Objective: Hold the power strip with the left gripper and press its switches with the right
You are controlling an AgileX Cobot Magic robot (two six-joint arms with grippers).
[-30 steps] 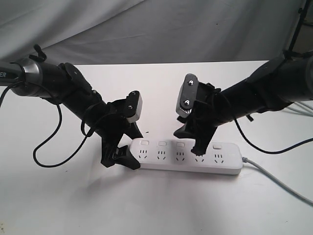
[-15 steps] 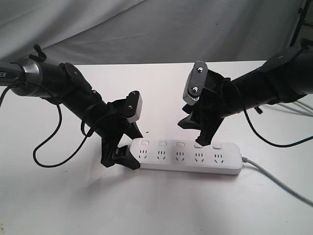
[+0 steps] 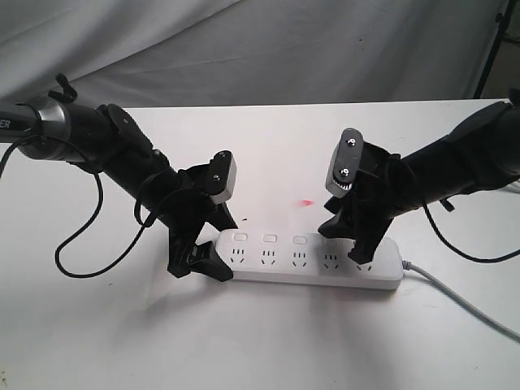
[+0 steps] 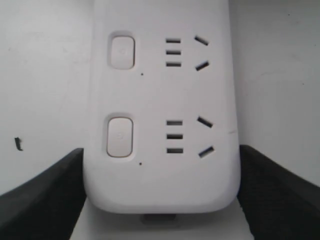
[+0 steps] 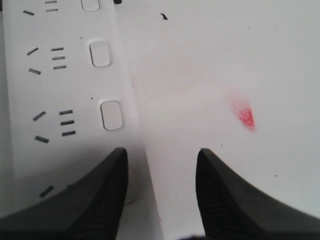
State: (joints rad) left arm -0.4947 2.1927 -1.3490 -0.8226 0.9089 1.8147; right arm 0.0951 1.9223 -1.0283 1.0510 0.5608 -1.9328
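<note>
The white power strip [image 3: 309,262] lies flat on the white table, sockets up. My left gripper [image 3: 213,244] is shut on its rounded left end. The left wrist view shows that end [image 4: 160,150] held between both black jaws of the left gripper [image 4: 160,200], with two switches [image 4: 120,136] in sight. My right gripper [image 3: 348,240] is over the strip's right part with its jaws apart and nothing between them. One right finger [image 5: 100,195] rests on the strip's edge over the fourth switch, and the other finger [image 5: 230,200] hangs over bare table. Three more switches [image 5: 111,115] show beyond the right gripper [image 5: 161,152].
The strip's grey cord [image 3: 463,305] runs off to the lower right. A loose black cable loop [image 3: 81,244] hangs from the left arm. A small red mark [image 3: 307,201] sits on the table behind the strip. Grey cloth [image 3: 268,49] backs the table.
My right gripper lifted off the third switch, shifted right along the strip and came down at the fourth one. The left gripper and the strip have stayed put.
</note>
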